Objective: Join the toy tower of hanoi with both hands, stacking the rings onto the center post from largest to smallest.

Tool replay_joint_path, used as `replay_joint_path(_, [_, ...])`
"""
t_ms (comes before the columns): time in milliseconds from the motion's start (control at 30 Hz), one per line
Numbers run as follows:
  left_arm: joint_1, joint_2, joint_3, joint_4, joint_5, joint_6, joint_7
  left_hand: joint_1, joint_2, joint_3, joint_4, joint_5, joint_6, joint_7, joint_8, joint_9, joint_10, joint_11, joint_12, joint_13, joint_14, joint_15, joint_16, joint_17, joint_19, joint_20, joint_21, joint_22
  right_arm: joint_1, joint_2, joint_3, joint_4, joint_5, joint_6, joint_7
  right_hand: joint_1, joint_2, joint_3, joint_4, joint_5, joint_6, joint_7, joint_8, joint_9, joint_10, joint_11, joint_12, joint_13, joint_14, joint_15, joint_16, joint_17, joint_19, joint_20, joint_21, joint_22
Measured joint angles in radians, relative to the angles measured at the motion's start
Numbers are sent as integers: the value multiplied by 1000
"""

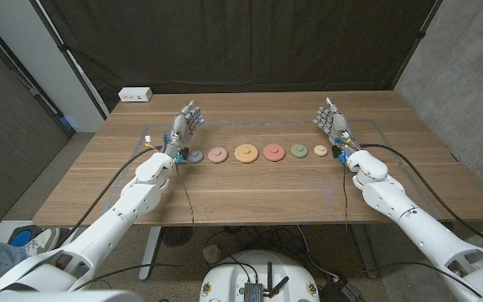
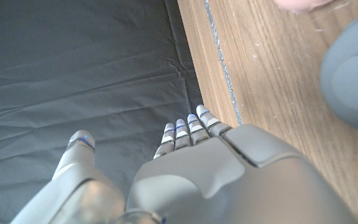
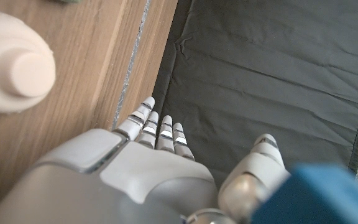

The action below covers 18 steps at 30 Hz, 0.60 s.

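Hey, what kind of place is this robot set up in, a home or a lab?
Most likely a lab or test room: a black curtain hangs behind the wooden table, a bare concrete wall stands at one side, and cables run along both arms.

six toy pieces (image 1: 258, 153) in a row across the table (image 1: 250, 197), left hand (image 1: 184, 126) and right hand (image 1: 332, 122) flanking

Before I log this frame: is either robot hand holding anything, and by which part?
Nothing is held. The left robot hand and right robot hand stand open beside the row of rings.
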Motion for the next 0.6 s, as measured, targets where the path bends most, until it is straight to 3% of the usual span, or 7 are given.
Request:
replay_joint_path(433, [10, 1, -6, 3, -2, -18, -4, 8, 8, 3, -3, 0, 13, -3, 0, 0, 0, 0, 0, 0, 8, 3, 0, 0, 5, -5, 0, 0, 0, 2, -6, -2, -9, 3, -2, 8, -8, 4, -4, 0, 0, 0, 0, 0, 5, 5, 0, -8, 6, 6, 4, -3, 11, 10, 0, 0])
replay_joint_path(600, [11, 1, -7, 3, 1, -24, 3, 8, 8, 3, -3, 0, 23, -13, 8, 0, 17, -17, 0, 0, 38, -5, 4, 0, 27, 4, 0, 0, 4, 8, -8, 6, -11, 11, -1, 8, -8, 4, -4, 0, 0, 0, 0, 0, 5, 5, 0, -14, 33, 11, 16, -3, 35, 16, 8, 0])
